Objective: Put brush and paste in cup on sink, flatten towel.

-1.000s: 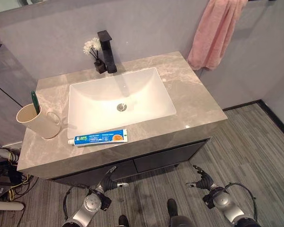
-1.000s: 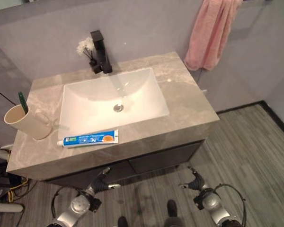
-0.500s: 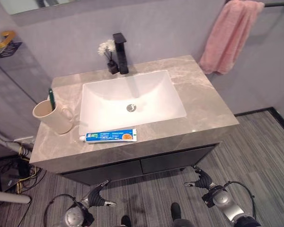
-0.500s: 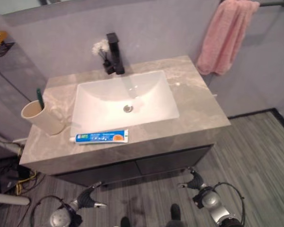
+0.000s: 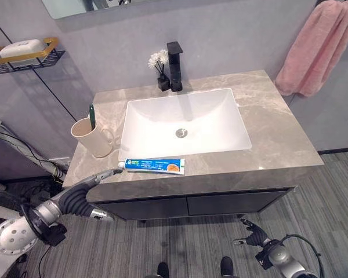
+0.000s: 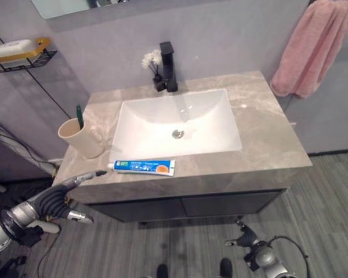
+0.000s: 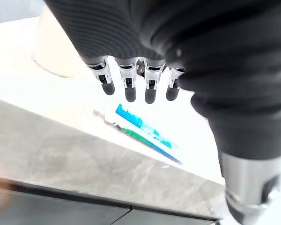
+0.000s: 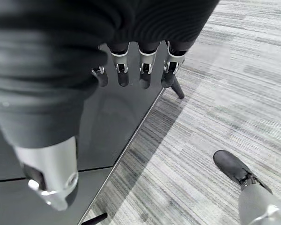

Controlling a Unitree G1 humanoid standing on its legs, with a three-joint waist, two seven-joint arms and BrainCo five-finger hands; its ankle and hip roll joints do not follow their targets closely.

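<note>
A grey marble vanity counter point(image 5: 278, 130) carries a white rectangular sink point(image 5: 185, 121), which serves here as the landmark. Past the sink's right end, off the counter, a pink towel point(image 5: 316, 49) hangs bunched against the grey wall. Behind the sink's back rim stands a black tap point(image 5: 174, 65), with a small black vase of white flowers point(image 5: 159, 63) just beside it. Beyond the sink's left end sits a cream cup point(image 5: 91, 138) with a handle, and a green toothbrush point(image 5: 92, 116) stands upright inside it. Along the sink's front rim lies a blue toothpaste tube point(image 5: 152, 165), flat on the counter, its cap end pointing toward the cup. The left hand point(image 5: 81, 194) hovers at the counter's front edge, below the cup and near the tube's cap, fingers straight and spread, holding nothing. The right hand point(image 5: 253, 236) hangs low in front of the dark cabinet point(image 5: 232, 202) under the sink, fingers relaxed and empty.
</note>
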